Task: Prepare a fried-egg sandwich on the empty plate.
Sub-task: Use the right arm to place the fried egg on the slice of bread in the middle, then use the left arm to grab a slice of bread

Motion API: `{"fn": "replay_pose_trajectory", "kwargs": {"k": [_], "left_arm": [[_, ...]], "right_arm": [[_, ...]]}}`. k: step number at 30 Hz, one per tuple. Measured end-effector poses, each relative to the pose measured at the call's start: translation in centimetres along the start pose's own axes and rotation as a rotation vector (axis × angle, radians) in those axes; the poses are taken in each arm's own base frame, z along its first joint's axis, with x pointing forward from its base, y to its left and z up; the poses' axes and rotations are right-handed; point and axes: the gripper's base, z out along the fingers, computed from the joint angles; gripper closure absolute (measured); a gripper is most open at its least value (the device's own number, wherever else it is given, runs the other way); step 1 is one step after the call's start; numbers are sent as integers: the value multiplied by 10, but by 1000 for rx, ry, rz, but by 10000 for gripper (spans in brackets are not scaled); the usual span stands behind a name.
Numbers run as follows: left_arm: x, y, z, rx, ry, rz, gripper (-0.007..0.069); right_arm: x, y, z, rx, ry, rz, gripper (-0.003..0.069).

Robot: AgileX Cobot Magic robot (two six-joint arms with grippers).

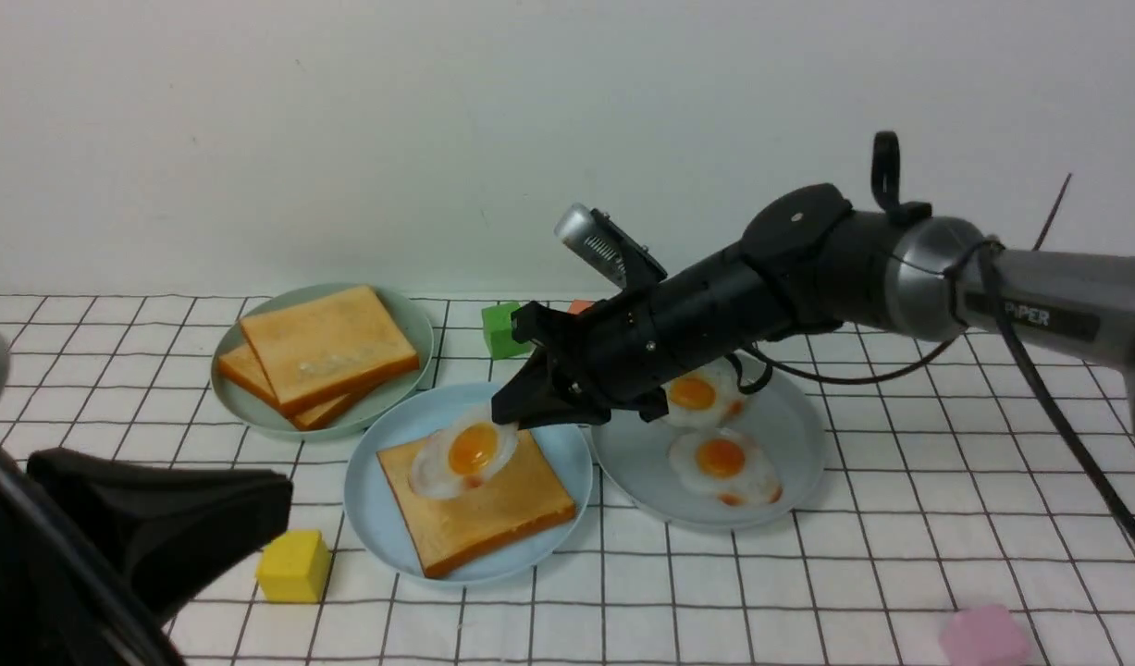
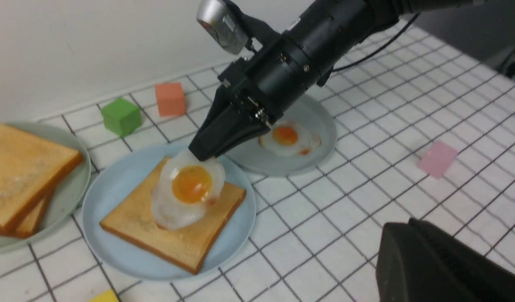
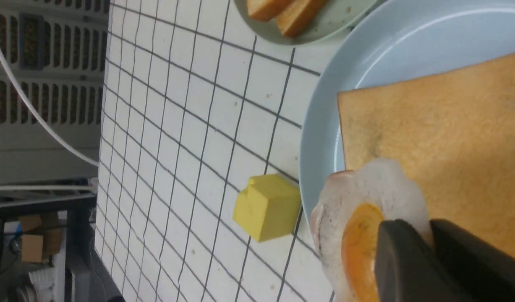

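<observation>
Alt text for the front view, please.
The right gripper holds a fried egg by its edge over a toast slice on the light blue plate. Beside it, a grey plate holds two eggs, a green plate two toast slices.

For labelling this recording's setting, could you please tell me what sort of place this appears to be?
Probably a robotics lab bench staged as a kitchen: toy fried eggs and toast on plastic plates, a grid-lined tablecloth, loose coloured cubes, a robot arm.
</observation>
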Motion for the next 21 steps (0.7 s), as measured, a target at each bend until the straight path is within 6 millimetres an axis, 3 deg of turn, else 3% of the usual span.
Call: {"fn": "replay_pose_trajectory", "kwargs": {"k": [8,14,16,17,18,21], "left_arm": [[4,3,3,-30,50,-8,636],[4,3,3,-36,49,-15,634],[4,3,3,-36,54,-21,634],[4,3,3,-36,54,-22,634],[4,3,3,-38,56,-35,634],[6,4,8,-47,83,-80,634]], "right_arm": [[3,-18,15,20,20,46,568],[4,-24,14,65,37,5,423],[1,-27,6,83,40,-13,316],[1,-27,6,84,42,-15,307],[-4,-26,-8,95,36,-39,248],[-12,-14,-47,130,22,-103,222]]}}
